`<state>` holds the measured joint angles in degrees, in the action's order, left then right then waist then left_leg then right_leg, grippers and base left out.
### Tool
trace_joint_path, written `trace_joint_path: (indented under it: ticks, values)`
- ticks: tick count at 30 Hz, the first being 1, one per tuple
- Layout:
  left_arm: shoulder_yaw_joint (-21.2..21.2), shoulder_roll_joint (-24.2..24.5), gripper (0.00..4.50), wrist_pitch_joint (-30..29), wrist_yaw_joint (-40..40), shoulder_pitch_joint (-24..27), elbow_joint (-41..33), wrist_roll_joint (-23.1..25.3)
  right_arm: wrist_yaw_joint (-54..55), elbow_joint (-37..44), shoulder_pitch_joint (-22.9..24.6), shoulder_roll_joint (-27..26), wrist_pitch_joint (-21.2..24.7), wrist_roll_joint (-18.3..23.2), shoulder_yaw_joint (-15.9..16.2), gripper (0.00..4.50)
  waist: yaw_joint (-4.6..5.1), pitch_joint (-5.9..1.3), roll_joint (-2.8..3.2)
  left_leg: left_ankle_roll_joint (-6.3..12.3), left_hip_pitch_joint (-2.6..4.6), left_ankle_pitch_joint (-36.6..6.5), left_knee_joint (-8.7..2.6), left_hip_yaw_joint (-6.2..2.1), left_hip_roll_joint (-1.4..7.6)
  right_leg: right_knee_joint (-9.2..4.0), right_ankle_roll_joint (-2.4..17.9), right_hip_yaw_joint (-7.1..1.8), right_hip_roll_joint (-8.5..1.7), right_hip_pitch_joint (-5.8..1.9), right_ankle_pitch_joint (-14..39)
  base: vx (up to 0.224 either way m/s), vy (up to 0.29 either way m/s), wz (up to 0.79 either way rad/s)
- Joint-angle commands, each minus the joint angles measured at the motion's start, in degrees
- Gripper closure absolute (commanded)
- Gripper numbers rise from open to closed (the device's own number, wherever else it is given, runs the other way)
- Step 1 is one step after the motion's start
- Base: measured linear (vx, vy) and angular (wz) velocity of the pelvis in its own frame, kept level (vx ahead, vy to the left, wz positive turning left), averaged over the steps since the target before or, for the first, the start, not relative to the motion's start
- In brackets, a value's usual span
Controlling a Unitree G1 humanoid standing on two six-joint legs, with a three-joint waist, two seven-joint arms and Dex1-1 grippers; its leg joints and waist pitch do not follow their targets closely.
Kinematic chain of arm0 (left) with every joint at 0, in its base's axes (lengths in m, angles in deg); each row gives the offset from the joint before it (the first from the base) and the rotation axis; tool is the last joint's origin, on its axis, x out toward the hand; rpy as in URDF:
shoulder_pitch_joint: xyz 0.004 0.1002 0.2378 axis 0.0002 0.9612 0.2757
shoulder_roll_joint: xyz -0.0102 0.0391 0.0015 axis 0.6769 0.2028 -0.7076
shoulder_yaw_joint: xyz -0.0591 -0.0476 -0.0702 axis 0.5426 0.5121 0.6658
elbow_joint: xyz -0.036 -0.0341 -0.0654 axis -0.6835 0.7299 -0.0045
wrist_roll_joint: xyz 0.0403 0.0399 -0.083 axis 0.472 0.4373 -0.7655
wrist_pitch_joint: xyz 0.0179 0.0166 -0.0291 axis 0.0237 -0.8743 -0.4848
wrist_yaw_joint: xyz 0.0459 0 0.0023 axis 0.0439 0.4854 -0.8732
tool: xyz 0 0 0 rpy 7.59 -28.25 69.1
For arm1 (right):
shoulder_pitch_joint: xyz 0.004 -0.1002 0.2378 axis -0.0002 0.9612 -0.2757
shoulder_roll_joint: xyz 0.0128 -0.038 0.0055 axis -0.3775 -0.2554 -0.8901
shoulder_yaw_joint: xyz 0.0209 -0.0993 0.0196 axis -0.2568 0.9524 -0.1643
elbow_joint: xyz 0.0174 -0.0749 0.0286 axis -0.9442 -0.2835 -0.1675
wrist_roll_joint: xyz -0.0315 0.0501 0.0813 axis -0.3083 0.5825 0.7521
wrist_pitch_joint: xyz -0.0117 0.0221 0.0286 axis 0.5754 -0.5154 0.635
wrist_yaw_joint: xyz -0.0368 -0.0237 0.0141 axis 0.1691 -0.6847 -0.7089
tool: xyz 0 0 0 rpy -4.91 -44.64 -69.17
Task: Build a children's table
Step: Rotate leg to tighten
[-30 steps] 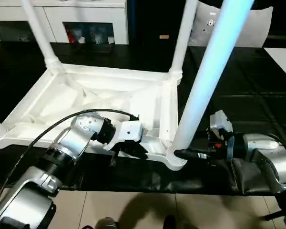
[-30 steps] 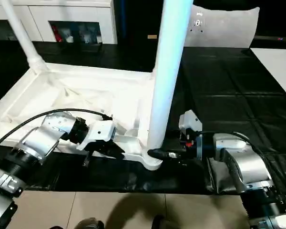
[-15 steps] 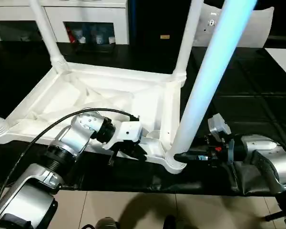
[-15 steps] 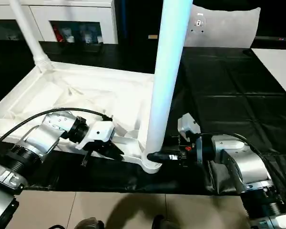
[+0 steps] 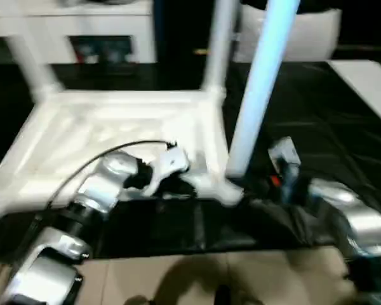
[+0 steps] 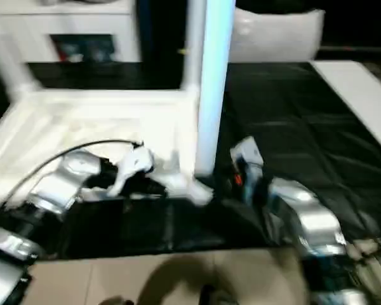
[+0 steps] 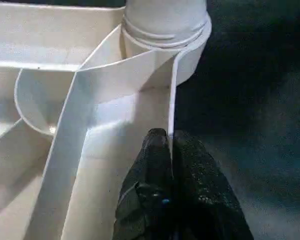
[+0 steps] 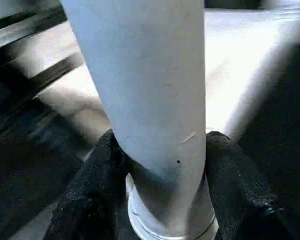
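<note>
The white plastic table top with its ribbed underside (image 5: 114, 130) is seen lying upside down on the black-covered work surface (image 5: 343, 121), and a long tapered white tubular leg (image 5: 257, 89) is stood in the round corner socket (image 5: 232, 190) nearest the robot, while two more legs are seen standing at the far corners. The left gripper (image 7: 170, 142) is pinched fully closed on the thin upright rim wall (image 7: 171, 95) just beside that socket, and the top is being slid and turned along with the grippers. The right gripper (image 8: 160, 145) is set half open around the base of the leg, one black finger (image 8: 102, 165) at each side, apparently clasping it. The seating is best done with the leg kept upright over the socket and pressed or twisted straight down while the rim is held firm; a tilted leg would likely bind. The left forearm is reached in low from the near edge, and the right wrist is laid almost level on the surface, pointing inward at the leg.
</note>
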<state>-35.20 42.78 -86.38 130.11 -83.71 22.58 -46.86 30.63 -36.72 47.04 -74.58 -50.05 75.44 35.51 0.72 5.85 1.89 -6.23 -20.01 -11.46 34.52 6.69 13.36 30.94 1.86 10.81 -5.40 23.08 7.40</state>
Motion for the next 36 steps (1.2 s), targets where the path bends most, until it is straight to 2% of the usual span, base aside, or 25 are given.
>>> trace_joint_path:
  ticks: [1, 2, 3, 4, 5, 6, 7, 8, 9, 10, 11, 12, 13, 14, 15, 18, 23, 25, 27, 28, 30, 31, 33, 34, 36]
  values:
    - [1.08, -4.86, 4.50, -2.33, -3.66, -0.69, -5.43, -2.63, 6.90, -3.39, -2.29, -4.03, 0.81, -0.90, 1.76, 2.54, -0.17, -3.15, -0.39, 1.55, -0.10, -36.13, -7.83, -1.35, 2.77, 0.52, 2.50, -5.81, -3.25, -4.29, 19.17, 0.000, 0.000, 0.00]
    - [1.95, -6.63, 4.50, -3.42, -6.89, -0.97, -5.29, -2.20, 11.23, -5.79, -3.79, -6.32, -0.32, -1.49, 0.78, 2.54, -0.51, -2.54, -2.95, 1.27, 3.63, -23.45, -0.36, 2.44, -5.18, -8.43, -4.97, -1.59, -2.20, 0.88, 47.66, 0.000, 0.000, 0.00]
    - [2.95, -8.80, 4.50, -4.78, -10.93, -1.30, -5.26, -1.54, 16.24, -8.52, -5.56, -8.99, -1.61, -2.37, -0.23, 2.54, 0.63, -2.81, -3.12, 3.08, 2.14, -16.34, 2.76, 3.23, -6.48, -9.32, -9.65, 0.52, -3.16, 0.02, 57.58, 0.087, -0.028, -0.26]
    - [3.62, -10.28, 4.50, -5.44, -13.77, -1.58, -5.08, -1.06, 19.54, -10.54, -6.84, -10.68, -3.01, -3.01, -0.84, 2.54, 1.27, -3.31, -1.36, 3.36, -1.42, -14.94, 0.95, 1.66, -3.95, -9.97, -13.10, 3.53, -3.03, -3.70, 52.00, 0.071, 0.000, -0.30]
    - [3.90, -10.85, 4.50, -5.57, -14.92, -1.70, -4.95, -0.90, 20.41, -11.37, -7.32, -11.22, -3.90, -3.14, -1.03, 2.54, 1.82, -4.10, 0.50, 3.41, -1.90, -15.79, 0.19, 0.45, -2.26, -8.38, -12.76, 3.68, -3.32, -4.92, 46.11, 0.086, 0.049, -0.40]
    - [4.73, -12.53, 4.50, -5.99, -18.69, -2.00, -4.80, -0.30, 22.46, -14.03, -8.89, -12.71, -7.21, -3.82, -1.50, 2.19, 1.07, -4.92, 2.75, 4.65, -3.28, -20.60, -4.47, -3.64, 4.68, 3.66, -4.57, -2.77, -4.65, -7.41, 22.84, 0.000, 0.000, 0.00]
    - [4.94, -12.94, 4.50, -6.02, -19.77, -2.07, -4.83, -0.12, 22.78, -14.95, -9.41, -13.13, -8.48, -3.89, -1.80, 2.19, 1.85, -4.64, 2.26, 5.58, -2.35, -20.10, -5.55, -4.34, 5.18, 4.12, -1.26, -4.48, -4.43, -5.62, 12.22, 0.000, 0.000, 0.00]
    - [5.10, -13.25, 4.50, -6.13, -20.65, -2.11, -4.96, 0.06, 23.59, -16.05, -10.07, -13.54, -9.80, -4.09, -2.22, 1.98, 0.88, -4.18, 0.16, 3.43, -0.71, -20.66, -3.37, -1.04, 0.10, -1.67, 3.16, -4.38, -4.08, -2.92, 15.05, 0.061, 0.017, 0.07]
    - [5.04, -13.45, 4.50, -6.76, -21.39, -2.04, -5.53, 0.23, 24.35, -16.90, -10.64, -14.20, -10.67, -4.32, -3.05, 1.84, 0.36, -3.57, -2.29, 2.48, 0.60, -15.58, 0.24, 1.97, -5.41, -5.43, -2.34, -1.88, -3.15, -1.01, 38.72, 0.061, 0.017, 0.07]
    - [4.98, -13.51, 4.50, -7.13, -21.65, -1.99, -5.83, 0.27, 24.60, -17.19, -10.83, -14.44, -10.99, -4.38, -3.33, 1.84, 0.17, -4.08, -2.46, 3.11, -1.21, -12.20, 0.26, 1.98, -5.83, -4.93, -4.57, -2.02, -3.40, -2.48, 42.55, 0.060, 0.032, -0.02]
    - [4.84, -13.57, 4.50, -7.75, -22.01, -1.85, -6.38, 0.34, 24.88, -17.65, -11.13, -14.77, -11.54, -4.49, -3.73, 1.69, -0.32, -5.12, -1.77, 4.29, -3.72, -7.04, -0.96, 1.15, -4.83, -4.13, -6.53, -2.71, -3.94, -4.75, 39.15, 0.047, -0.007, -0.21]
    - [4.40, -13.22, 4.50, -8.30, -21.93, -1.39, -7.27, 0.54, 24.13, -17.72, -11.13, -14.51, -12.52, -4.85, -3.61, 1.69, -0.52, -5.36, -0.93, 5.25, -3.31, -3.44, -1.79, 0.78, -3.75, -3.84, -4.82, -2.95, -3.03, -3.88, 30.42, 0.047, -0.007, -0.21]
    - [4.33, -13.15, 4.50, -8.44, -21.92, -1.21, -7.55, 0.68, 23.87, -17.85, -11.14, -14.37, -12.98, -5.06, -3.47, 1.55, -0.49, -5.58, -0.93, 5.67, -3.08, -1.85, -1.90, 0.61, -3.33, -3.32, -3.15, -3.04, -2.60, -3.58, 25.53, 0.000, 0.000, 0.00]
    - [4.28, -13.15, 4.50, -8.56, -21.98, -1.08, -7.73, 0.84, 23.70, -18.03, -11.17, -14.24, -13.37, -5.25, -3.40, 1.45, -0.42, -5.48, -0.96, 6.50, -3.07, 0.74, -2.00, 0.43, -2.72, -2.39, 0.76, -3.20, -2.12, -3.28, 18.62, 0.000, 0.000, 0.00]
    - [4.18, -12.86, 4.50, -8.48, -21.73, -0.92, -7.76, 1.03, 23.09, -17.53, -10.82, -13.88, -13.64, -5.21, -3.45, 1.38, -0.44, -5.33, -0.85, 7.40, -2.72, 0.98, -2.07, 0.51, -2.45, -2.19, 3.73, -3.30, -2.05, -3.10, 16.56, 0.000, 0.000, 0.00]
    - [4.23, -12.27, 4.50, -8.18, -21.48, -0.67, -7.59, 1.30, 21.32, -16.47, -9.80, -12.49, -15.37, -5.12, -3.22, 1.19, -0.91, -5.43, -0.76, 9.49, -2.45, 2.11, -2.11, 0.53, -1.99, -1.84, 7.26, -3.50, -2.33, -3.32, 14.48, 0.000, 0.000, 0.00]
    - [3.39, -9.07, 4.50, -4.72, -18.20, -0.64, -5.77, 1.05, 12.20, -9.85, -5.37, -7.04, -15.91, -3.07, -2.20, 0.73, -2.05, -5.27, -0.88, 11.49, -2.14, 2.64, -2.22, 0.67, -1.83, -2.02, 7.55, -3.65, -2.27, -3.37, 14.53, 0.000, 0.000, 0.00]
    - [3.12, -8.22, 4.50, -3.65, -17.17, -0.61, -5.37, 1.04, 10.43, -8.52, -4.33, -5.76, -15.75, -2.69, -2.12, 0.62, -2.35, -5.23, -0.99, 11.07, -2.21, 1.82, -2.25, 0.81, -1.87, -2.18, 6.91, -3.71, -2.39, -3.53, 16.12, 0.000, 0.000, 0.00]
    - [2.86, -7.61, 4.50, -3.10, -16.59, -0.55, -5.30, 0.97, 9.38, -7.87, -3.71, -4.97, -15.86, -2.48, -2.09, 0.47, -2.42, -5.03, -1.05, 9.71, -2.11, -0.42, -2.42, 0.98, -2.01, -2.81, 5.56, -3.48, -2.39, -3.40, 20.19, 0.000, 0.000, 0.00]
    - [2.39, -6.33, 4.50, -2.26, -15.03, -0.38, -5.09, 0.96, 7.07, -6.30, -2.34, -3.19, -15.61, -1.72, -2.24, 0.26, -2.52, -4.96, -0.98, 8.97, -1.98, -1.65, -2.47, 1.08, -2.09, -3.15, 4.73, -3.39, -2.39, -3.33, 22.21, 0.000, 0.000, 0.00]
    - [0.88, -3.00, 4.50, 0.38, -9.73, 0.19, -4.79, 0.74, -0.60, -3.30, 0.90, 2.05, -15.53, 0.34, -2.51, 0.10, -2.96, -4.76, -0.83, 8.91, -1.81, -2.92, -2.63, 1.03, -1.98, -3.58, 3.03, -3.49, -2.28, -3.31, 23.47, 0.000, 0.000, 0.00]
    - [0.15, -1.68, 4.50, 1.32, -7.44, 0.42, -4.75, 0.70, -3.31, -2.53, 1.91, 3.89, -15.43, 1.00, -2.57, 0.10, -3.17, -4.89, -0.80, 9.00, -1.66, -2.93, -2.63, 0.92, -1.86, -3.44, 2.92, -3.50, -2.26, -3.25, 23.13, 0.000, 0.000, 0.00]
    - [-0.57, -0.47, 4.50, 2.35, -5.17, 0.59, -4.66, 0.63, -5.54, -2.17, 2.59, 5.43, -15.48, 1.45, -2.54, 0.04, -3.24, -4.94, -0.92, 9.02, -1.93, -2.69, -2.69, 0.84, -1.69, -3.15, 3.53, -3.52, -2.24, -3.32, 21.73, 0.000, 0.000, 0.00]
    - [-2.09, 1.85, 4.50, 5.24, -0.21, 0.65, -4.04, 0.35, -10.36, -1.12, 3.74, 8.71, -15.20, 2.30, -2.03, 0.04, -3.09, -4.81, -0.90, 8.72, -1.87, -3.65, -2.77, 0.93, -1.82, -3.39, 3.53, -3.39, -2.19, -3.29, 22.88, 0.000, 0.000, 0.00]
    - [-2.77, 2.82, 4.50, 6.76, 2.04, 0.61, -3.68, 0.17, -12.72, -0.45, 4.28, 10.27, -15.09, 2.65, -1.65, 0.04, -3.24, -4.74, -0.96, 8.43, -1.85, -4.52, -2.79, 0.97, -1.97, -3.60, 2.90, -3.39, -2.27, -3.34, 24.16, 0.000, 0.000, 0.00]
